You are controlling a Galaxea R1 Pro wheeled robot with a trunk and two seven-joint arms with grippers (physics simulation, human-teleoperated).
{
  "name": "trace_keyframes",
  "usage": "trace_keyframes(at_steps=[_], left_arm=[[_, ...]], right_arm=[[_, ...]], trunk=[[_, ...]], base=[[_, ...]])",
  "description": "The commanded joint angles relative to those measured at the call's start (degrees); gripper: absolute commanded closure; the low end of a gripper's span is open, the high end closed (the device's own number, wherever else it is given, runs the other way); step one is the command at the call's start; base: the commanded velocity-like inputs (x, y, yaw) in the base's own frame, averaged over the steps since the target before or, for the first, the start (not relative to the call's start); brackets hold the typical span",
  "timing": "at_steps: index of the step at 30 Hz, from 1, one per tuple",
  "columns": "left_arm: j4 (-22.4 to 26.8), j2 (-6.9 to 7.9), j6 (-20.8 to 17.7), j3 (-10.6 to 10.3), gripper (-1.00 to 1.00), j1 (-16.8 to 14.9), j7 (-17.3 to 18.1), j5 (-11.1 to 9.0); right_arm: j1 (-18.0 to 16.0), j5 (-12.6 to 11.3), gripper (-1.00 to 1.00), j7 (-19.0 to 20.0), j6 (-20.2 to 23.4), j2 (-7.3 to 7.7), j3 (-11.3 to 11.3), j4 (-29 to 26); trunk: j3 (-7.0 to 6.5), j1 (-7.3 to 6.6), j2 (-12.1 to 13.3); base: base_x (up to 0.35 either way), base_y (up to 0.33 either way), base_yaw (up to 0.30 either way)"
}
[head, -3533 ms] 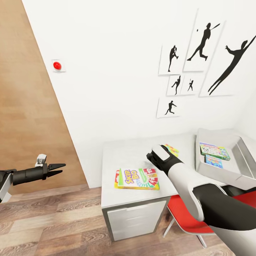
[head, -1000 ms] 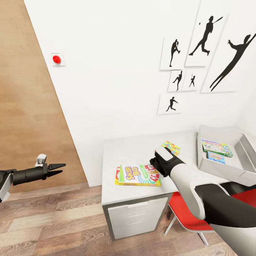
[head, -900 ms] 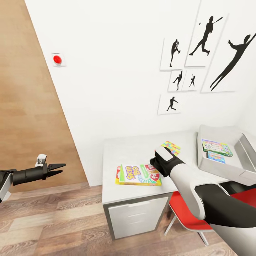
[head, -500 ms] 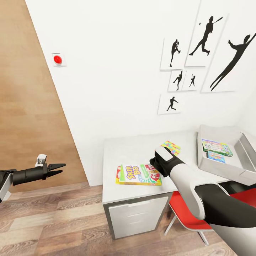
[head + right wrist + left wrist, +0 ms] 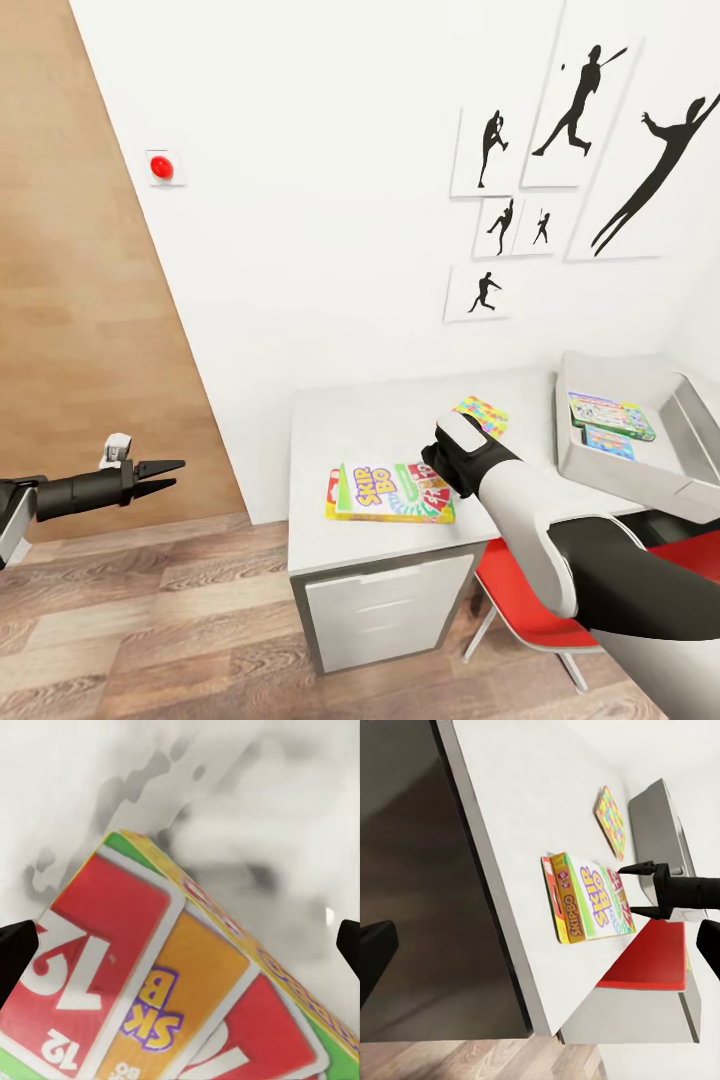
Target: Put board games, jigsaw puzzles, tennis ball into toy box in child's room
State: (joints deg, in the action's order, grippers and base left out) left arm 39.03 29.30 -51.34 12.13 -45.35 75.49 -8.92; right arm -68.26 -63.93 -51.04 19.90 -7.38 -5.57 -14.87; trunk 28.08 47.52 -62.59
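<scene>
My left arm (image 5: 70, 493) is showing as a slim matte black tube, with a small pale grey block sitting on top near the wrist. It is ending in my left gripper (image 5: 160, 476), two thin black fingers tapering to sharp points. My right arm (image 5: 560, 545) is looking bulkier: a glossy white shell is covering the forearm, and a black segment is wrapping the upper part. A black wrist housing with a white rounded cap is sitting at its end. My right gripper (image 5: 636, 890) is showing two pointed black fingers on a black cylindrical body.
</scene>
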Motion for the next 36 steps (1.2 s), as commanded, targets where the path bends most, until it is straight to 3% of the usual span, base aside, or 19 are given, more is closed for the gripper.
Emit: trace_keyframes(at_steps=[1, 15, 25, 36], left_arm=[[0.0, 0.02, -0.51, 0.0, -1.0, -0.03, 0.1, -0.13], [0.0, 0.06, -0.51, 0.0, -1.0, -0.07, 0.22, -0.13], [0.0, 0.06, -0.51, 0.0, -1.0, -0.02, 4.1, 0.22], [0.0, 0.06, -0.51, -0.04, -1.0, -0.03, 4.59, 0.3]], right_arm=[[-0.01, -0.23, -1.0, -0.29, 0.51, 0.03, -0.48, -0.07], [-0.03, -0.23, -1.0, -0.29, 0.49, -0.08, -0.49, -0.07], [-0.03, -0.23, -1.0, -0.28, 0.49, -0.09, -0.49, -0.07], [-0.03, -0.23, -1.0, -0.29, 0.56, -0.09, -0.49, -0.07]], trunk=[[0.06, 0.01, -0.04], [0.06, 0.01, -0.04], [0.06, 0.01, -0.04], [0.06, 0.01, -0.04]], base=[[0.038, 0.0, 0.0], [0.008, 0.0, 0.0], [0.059, 0.029, 0.0], [0.008, 0.004, 0.0]])
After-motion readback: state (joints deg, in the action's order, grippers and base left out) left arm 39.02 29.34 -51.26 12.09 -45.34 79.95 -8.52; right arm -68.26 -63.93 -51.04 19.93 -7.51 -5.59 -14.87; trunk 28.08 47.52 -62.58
